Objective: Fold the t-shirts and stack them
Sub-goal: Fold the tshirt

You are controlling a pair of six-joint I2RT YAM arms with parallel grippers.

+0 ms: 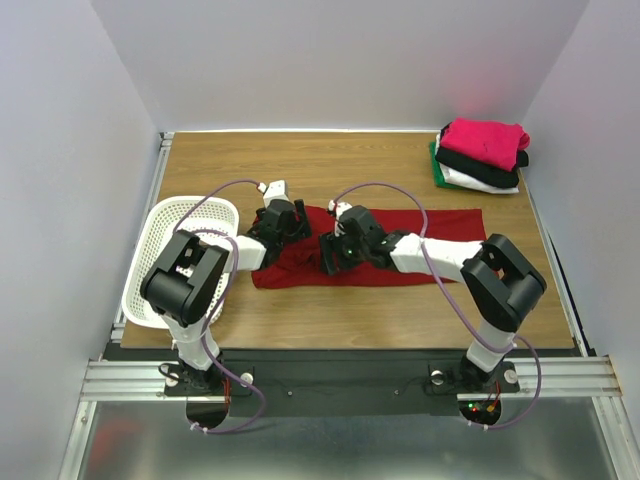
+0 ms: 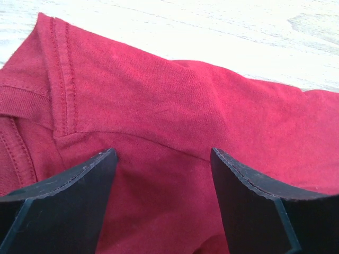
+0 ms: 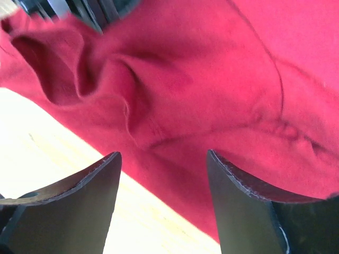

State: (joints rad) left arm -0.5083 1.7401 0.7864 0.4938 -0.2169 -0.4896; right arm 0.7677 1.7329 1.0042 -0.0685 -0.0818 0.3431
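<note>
Dark red t-shirt [image 1: 445, 225]: I see it laid out across the middle of the table [image 1: 400, 165], bunched between my grippers.
Left gripper [image 1: 283, 222]: over the shirt's left part. In my wrist view its fingers [image 2: 69, 201] are spread, with red cloth and a stitched hem beyond them.
Right gripper [image 1: 335, 250]: frame centre, at the shirt's lower edge. Its fingers [image 3: 249, 206] are spread and pinch nothing.
Stack: upper right corner, with pink t-shirt [image 1: 485, 140] on top, then black t-shirt [image 1: 480, 163], white t-shirt [image 1: 485, 181], and green t-shirt [image 1: 436, 165] showing at the left.
Basket [image 1: 160, 215]: left edge, beside my left arm.
</note>
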